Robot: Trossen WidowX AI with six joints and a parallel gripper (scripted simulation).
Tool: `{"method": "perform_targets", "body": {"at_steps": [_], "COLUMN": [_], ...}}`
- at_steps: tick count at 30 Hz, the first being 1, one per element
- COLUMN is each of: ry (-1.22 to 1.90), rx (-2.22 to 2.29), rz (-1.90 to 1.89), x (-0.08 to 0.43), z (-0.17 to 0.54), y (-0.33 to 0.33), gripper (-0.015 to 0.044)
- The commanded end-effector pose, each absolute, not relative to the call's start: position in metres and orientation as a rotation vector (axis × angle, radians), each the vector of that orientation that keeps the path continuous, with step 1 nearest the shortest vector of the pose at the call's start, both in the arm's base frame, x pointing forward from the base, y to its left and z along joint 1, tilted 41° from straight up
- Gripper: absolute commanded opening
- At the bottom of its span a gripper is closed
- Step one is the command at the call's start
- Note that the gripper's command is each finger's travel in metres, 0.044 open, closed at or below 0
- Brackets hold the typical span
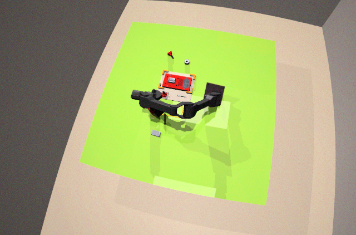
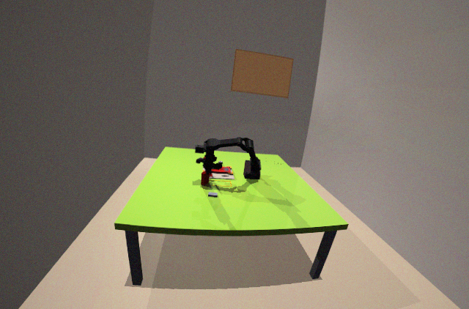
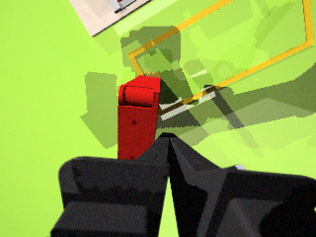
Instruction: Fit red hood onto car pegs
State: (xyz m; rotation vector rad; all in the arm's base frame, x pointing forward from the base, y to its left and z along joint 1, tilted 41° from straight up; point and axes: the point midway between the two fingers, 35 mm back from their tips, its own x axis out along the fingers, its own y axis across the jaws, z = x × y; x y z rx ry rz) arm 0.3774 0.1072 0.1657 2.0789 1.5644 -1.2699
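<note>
hood (image 3: 138, 120) upright beside shut gripper (image 3: 169, 148)

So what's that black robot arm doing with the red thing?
The arm is meant to pick up the red hood and fit it onto the toy car chassis. Right now the hood stands up on its edge on the green table, just beside the end effector. The fingers are pinched shut on nothing, so the hood isn't picked up yet.
</note>
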Motion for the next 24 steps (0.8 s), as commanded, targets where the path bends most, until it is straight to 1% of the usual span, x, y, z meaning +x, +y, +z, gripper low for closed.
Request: {"method": "perform_targets", "body": {"at_steps": [1,24], "ry": [1.574,1.573], "rx": [2.074,2.074], "rz": [-1.272,-1.271], "x": [0.380,0.392], "z": [0.163,0.160], "y": [0.107,0.102], "gripper": [0.0000,0.0000]}}
